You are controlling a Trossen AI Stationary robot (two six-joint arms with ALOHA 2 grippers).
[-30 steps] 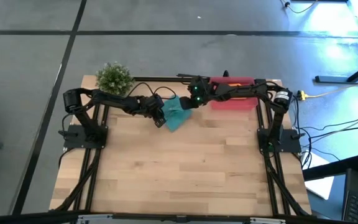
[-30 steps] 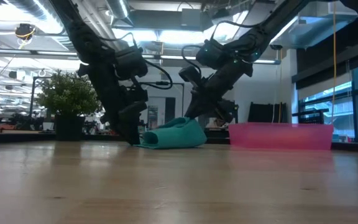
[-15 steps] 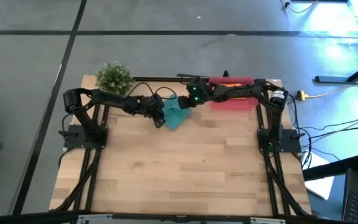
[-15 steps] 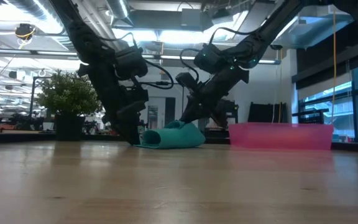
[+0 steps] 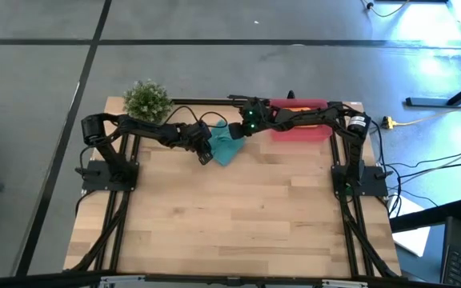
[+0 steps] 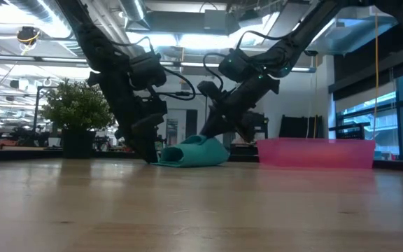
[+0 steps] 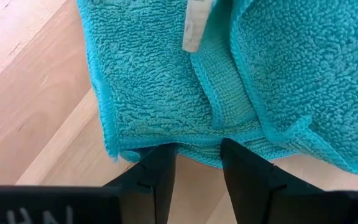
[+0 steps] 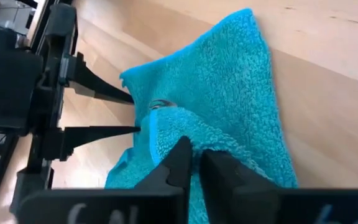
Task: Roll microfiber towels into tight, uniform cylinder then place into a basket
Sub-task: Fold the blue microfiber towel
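Observation:
A teal microfiber towel [image 5: 227, 146] lies bunched and partly folded on the wooden table, near the far edge. In the low view the towel [image 6: 193, 154] is a low rounded heap. My left gripper [image 7: 197, 155] stands open at the towel's left edge, pointing steeply down. My right gripper [image 8: 194, 158] comes from the right, slanting down onto the top of the heap, its fingers almost together on a raised fold. The pinkish-red basket [image 5: 301, 128] stands just right of the towel. My left gripper's two spread fingertips [image 7: 160, 163] meet the towel's hemmed edge [image 7: 191, 151] from the table's left, slanting down. The edge lies over the very tips, flat on the table; nothing is pinched between them. My right gripper pinches a raised fold [image 8: 188, 134] on top of the heap between its two fingers, slanting down from the right. The fold is several layers thick. The rest of the towel rests on the table.
A small green plant [image 5: 147, 100] stands at the far left corner, behind my left arm. The basket's low wall [image 6: 313, 152] is close to the right of my right gripper. The near half of the table [image 5: 230, 224] is bare wood.
My right gripper has sunk a little and gone toward my left gripper, taking the towel's lifted part with it. The towel's peak has come down and the heap is rounder and more compact.

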